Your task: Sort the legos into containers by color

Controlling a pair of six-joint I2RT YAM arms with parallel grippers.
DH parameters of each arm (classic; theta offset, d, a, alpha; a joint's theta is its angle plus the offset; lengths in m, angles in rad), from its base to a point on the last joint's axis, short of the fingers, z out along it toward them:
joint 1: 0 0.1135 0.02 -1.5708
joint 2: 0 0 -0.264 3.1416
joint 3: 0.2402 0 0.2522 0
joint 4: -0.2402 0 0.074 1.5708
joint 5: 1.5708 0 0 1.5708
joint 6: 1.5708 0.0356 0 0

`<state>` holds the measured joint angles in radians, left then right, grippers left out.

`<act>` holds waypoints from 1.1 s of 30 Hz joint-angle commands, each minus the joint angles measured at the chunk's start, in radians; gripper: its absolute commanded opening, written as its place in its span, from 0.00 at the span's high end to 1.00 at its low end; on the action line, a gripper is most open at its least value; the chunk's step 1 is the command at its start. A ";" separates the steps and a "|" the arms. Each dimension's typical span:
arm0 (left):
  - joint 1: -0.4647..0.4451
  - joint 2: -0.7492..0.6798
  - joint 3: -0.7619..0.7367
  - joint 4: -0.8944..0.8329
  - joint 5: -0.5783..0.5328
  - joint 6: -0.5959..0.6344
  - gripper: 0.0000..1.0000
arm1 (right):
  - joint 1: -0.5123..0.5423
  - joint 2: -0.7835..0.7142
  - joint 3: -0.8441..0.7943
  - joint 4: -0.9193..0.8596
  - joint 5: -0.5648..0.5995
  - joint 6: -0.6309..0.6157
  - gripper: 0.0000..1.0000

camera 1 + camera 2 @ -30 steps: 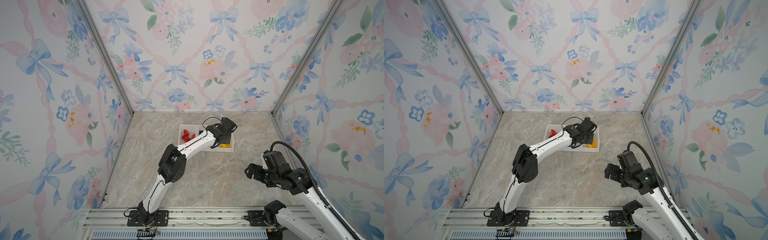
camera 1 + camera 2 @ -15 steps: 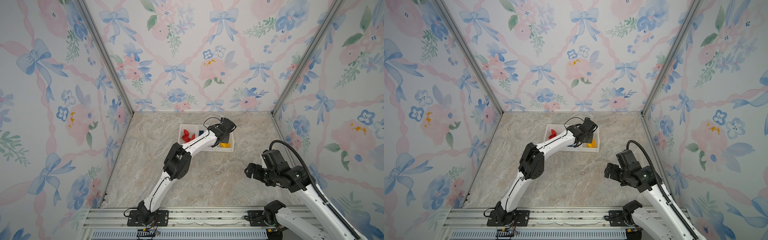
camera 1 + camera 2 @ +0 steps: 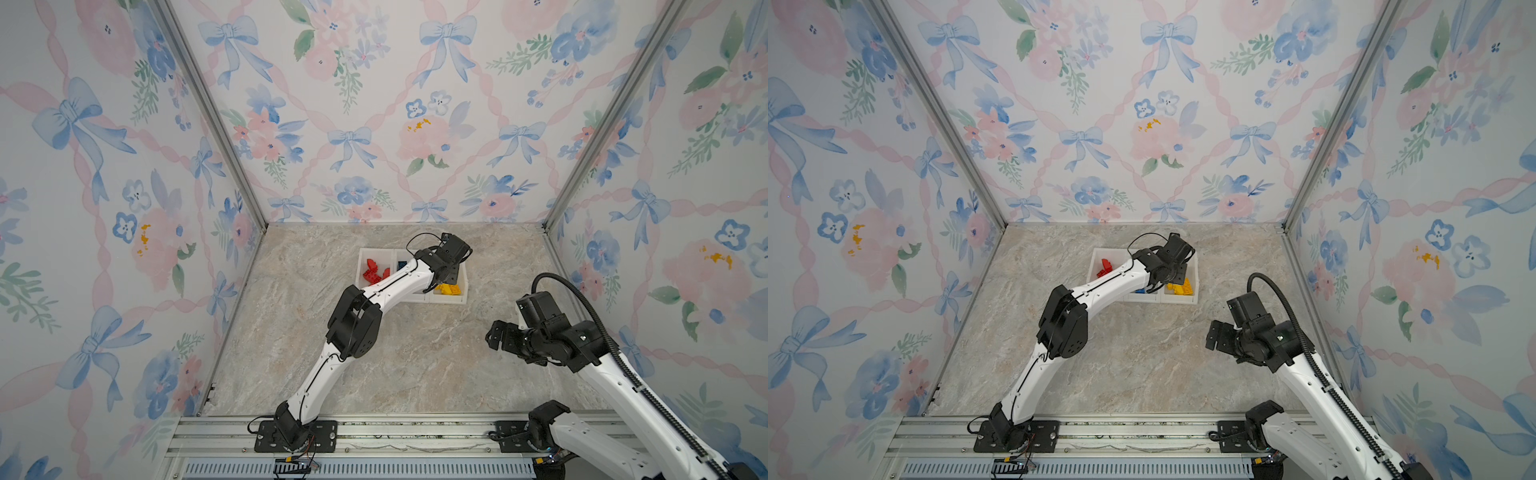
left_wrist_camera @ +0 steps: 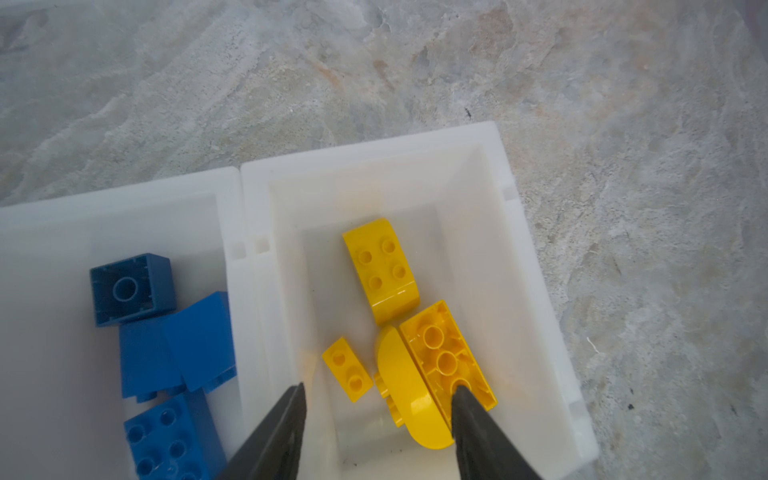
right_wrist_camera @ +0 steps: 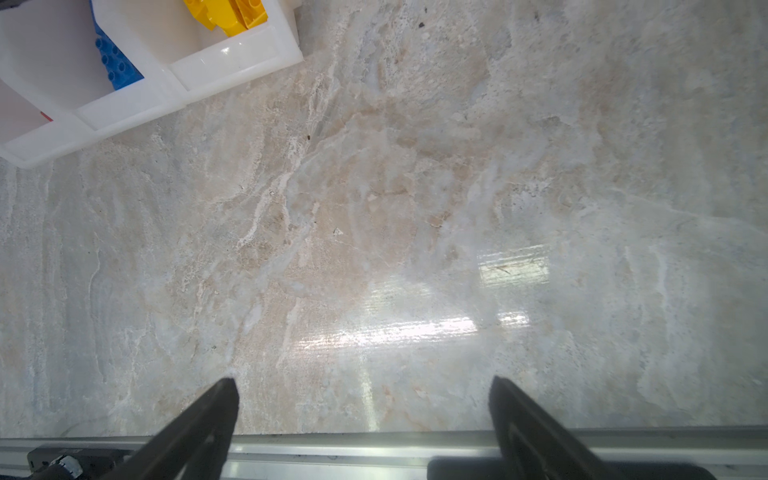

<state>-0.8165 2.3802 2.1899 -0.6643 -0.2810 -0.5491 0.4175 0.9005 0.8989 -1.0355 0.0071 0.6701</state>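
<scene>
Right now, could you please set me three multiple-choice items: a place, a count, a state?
1. The yellow bricks lie in which bin? A left; B middle; C right.
2. Yellow bricks in the left wrist view? A two; B four; C six.
3. The right gripper is: A open above the table; B shut on a brick; C out of view.
C: both top views show yellow in the right bin. B: four lie there. A: its jaws stand apart, empty, over the table.
</scene>
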 commanded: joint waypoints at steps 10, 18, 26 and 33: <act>-0.012 -0.240 -0.089 0.001 -0.111 0.066 0.29 | -0.112 0.152 0.096 0.142 -0.045 -0.176 0.03; 0.030 -0.511 -0.490 0.197 -0.136 0.112 0.22 | -0.192 0.288 0.174 0.254 -0.068 -0.258 0.03; 0.139 -0.825 -0.940 0.447 -0.124 0.163 0.12 | -0.219 0.358 0.169 0.396 -0.047 -0.301 0.03; 0.300 -1.042 -1.271 0.641 -0.111 0.245 0.06 | -0.246 0.387 0.124 0.539 0.022 -0.354 0.03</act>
<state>-0.5690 1.3933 1.0126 -0.1516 -0.3965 -0.3649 0.1909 1.2724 1.0447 -0.5850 -0.0174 0.3607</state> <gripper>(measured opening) 0.937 0.971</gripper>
